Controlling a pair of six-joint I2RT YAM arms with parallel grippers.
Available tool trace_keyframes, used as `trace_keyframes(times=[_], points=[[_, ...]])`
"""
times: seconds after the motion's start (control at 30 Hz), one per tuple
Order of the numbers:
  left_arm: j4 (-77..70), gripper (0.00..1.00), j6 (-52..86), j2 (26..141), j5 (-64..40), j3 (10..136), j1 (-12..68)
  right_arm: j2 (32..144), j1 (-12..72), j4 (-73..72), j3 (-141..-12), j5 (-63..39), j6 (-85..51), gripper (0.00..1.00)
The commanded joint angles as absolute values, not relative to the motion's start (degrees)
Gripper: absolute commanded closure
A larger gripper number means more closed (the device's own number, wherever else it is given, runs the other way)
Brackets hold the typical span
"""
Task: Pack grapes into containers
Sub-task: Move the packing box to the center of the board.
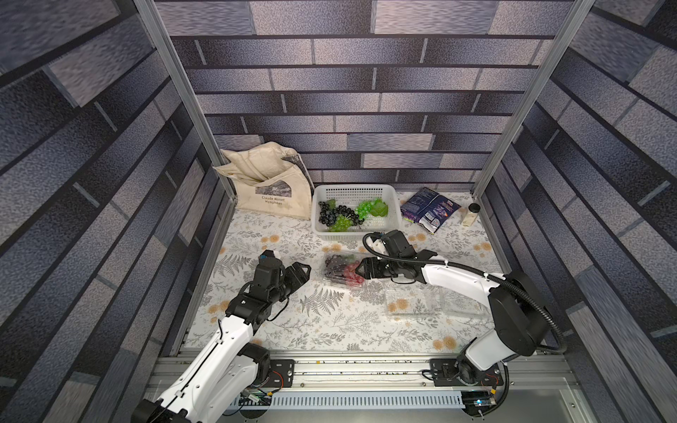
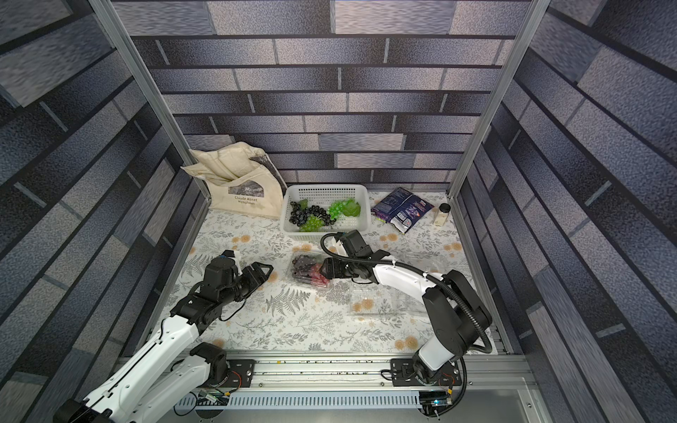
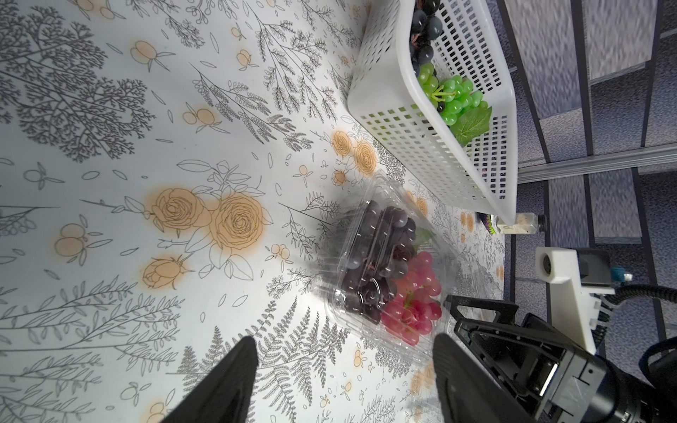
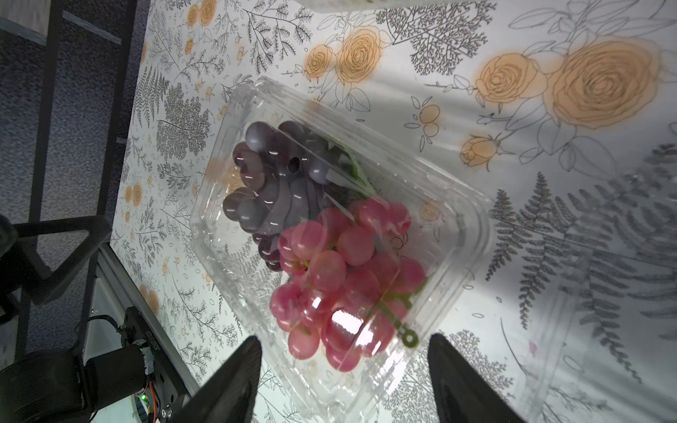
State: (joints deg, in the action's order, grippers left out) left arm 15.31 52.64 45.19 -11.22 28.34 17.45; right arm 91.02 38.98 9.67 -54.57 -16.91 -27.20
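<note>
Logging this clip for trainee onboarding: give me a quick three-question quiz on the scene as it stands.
1. True or false: the white basket holds red grapes.
2. The filled clamshell holds: A) green ones only; B) a dark purple bunch and a red bunch; C) nothing.
3. How do the left pincer and right pincer stand?
Key: 1 false: it holds dark grapes and green grapes; 2 B; 3 both open, holding nothing.
</note>
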Motion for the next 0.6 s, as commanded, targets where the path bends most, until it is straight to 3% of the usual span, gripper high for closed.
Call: trace_keyframes(times=[0.0,0.57], points=[[15.75,0.22,51.19,44.47,-12.86,29.23,16.62,92.81,39.02,7.89,-54.58,-18.34,-28.29,0.26],[16.45,0.22,52.31,40.91,-15.52,27.86,12.73,103.33,43.49,5.05,-65.71,-20.45,-30.53,0.29]])
